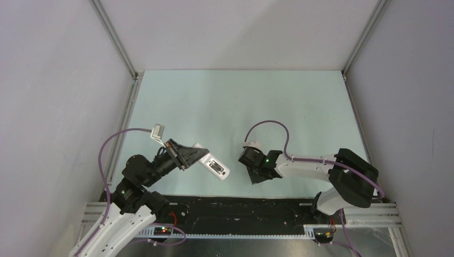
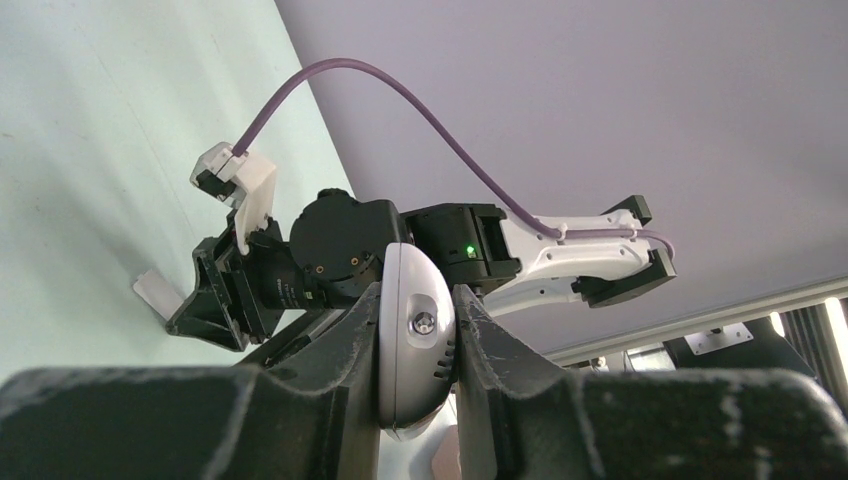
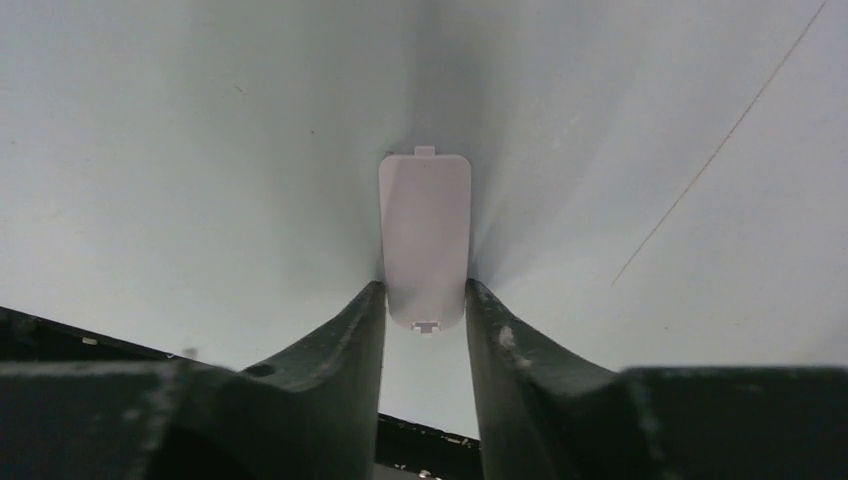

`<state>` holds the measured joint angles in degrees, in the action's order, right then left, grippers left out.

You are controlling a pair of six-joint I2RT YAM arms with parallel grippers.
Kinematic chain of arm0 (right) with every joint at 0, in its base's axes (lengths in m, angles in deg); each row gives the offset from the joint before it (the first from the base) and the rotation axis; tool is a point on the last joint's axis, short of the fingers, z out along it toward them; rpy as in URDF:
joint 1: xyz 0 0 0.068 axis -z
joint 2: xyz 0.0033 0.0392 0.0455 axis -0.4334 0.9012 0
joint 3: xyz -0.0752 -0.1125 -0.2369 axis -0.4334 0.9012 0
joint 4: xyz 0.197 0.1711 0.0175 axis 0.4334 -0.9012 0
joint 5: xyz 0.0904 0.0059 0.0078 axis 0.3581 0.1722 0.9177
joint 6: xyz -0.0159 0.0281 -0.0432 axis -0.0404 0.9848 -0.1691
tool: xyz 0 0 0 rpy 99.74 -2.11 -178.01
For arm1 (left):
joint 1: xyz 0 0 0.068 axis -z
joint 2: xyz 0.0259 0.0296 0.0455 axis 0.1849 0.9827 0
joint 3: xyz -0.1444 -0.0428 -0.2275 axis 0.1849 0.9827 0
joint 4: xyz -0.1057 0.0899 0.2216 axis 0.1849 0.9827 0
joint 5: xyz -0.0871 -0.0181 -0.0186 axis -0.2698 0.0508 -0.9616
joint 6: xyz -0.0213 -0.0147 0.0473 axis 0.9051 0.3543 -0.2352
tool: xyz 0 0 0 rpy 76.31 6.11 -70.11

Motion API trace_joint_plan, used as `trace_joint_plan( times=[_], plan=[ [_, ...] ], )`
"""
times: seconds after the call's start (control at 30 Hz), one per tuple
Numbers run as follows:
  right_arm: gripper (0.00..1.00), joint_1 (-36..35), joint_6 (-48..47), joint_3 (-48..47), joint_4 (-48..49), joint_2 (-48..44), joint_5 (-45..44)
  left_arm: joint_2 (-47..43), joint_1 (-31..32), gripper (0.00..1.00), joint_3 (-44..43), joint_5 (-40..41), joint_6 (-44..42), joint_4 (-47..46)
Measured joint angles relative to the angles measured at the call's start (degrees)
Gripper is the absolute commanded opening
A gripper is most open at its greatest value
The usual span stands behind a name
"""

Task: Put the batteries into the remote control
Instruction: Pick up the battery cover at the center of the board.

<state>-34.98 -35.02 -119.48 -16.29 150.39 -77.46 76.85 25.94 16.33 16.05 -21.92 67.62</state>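
My left gripper (image 1: 199, 156) is shut on the remote control (image 1: 216, 167), a white oblong held above the table, its free end pointing towards the right arm. In the left wrist view the remote's rounded white end (image 2: 415, 335) is clamped between the two fingers of the left gripper (image 2: 418, 345). My right gripper (image 1: 255, 178) points down at the table. Its fingers close on the sides of a plain white flat cover piece (image 3: 425, 235), which also shows in the left wrist view (image 2: 157, 293). No loose batteries are visible. Small dark marks on the remote are too small to identify.
The pale green table (image 1: 241, 107) is walled by grey panels at the left, back and right. A black strip (image 1: 241, 211) runs along the near edge between the arm bases. Purple cables loop above both wrists.
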Motion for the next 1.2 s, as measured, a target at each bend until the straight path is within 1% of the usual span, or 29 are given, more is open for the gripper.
trace_joint_plan(
  times=[0.2, 0.37, 0.57, 0.77, 1.07, 1.2],
  plan=[
    [0.53, -0.81, 0.35, 0.00, 0.98, 0.09, -0.13, 0.00, 0.00, 0.01, 0.00, 0.00, -0.02, 0.00],
    [0.55, -1.09, 0.57, -0.02, 1.31, 0.13, -0.13, 0.00, 0.00, 0.01, 0.00, 0.00, -0.02, 0.00],
    [0.43, -1.29, 0.74, -0.46, 0.57, 0.63, -1.07, 0.00, 0.00, 0.01, 0.00, 0.00, -0.02, 0.00],
    [0.35, -1.95, 1.36, -1.88, -0.52, 1.99, -2.16, 0.00, 0.00, 0.01, 0.00, 0.00, 0.00, 0.00],
    [0.33, -2.27, 2.19, -1.97, -0.90, 1.92, -2.91, -0.15, 0.00, 0.01, 0.00, 0.00, -0.02, 0.00],
    [0.33, -2.21, 2.21, -1.84, -2.75, 1.03, -3.74, -0.15, 0.00, 0.01, 0.00, 0.02, 0.00, 0.00]
  ],
)
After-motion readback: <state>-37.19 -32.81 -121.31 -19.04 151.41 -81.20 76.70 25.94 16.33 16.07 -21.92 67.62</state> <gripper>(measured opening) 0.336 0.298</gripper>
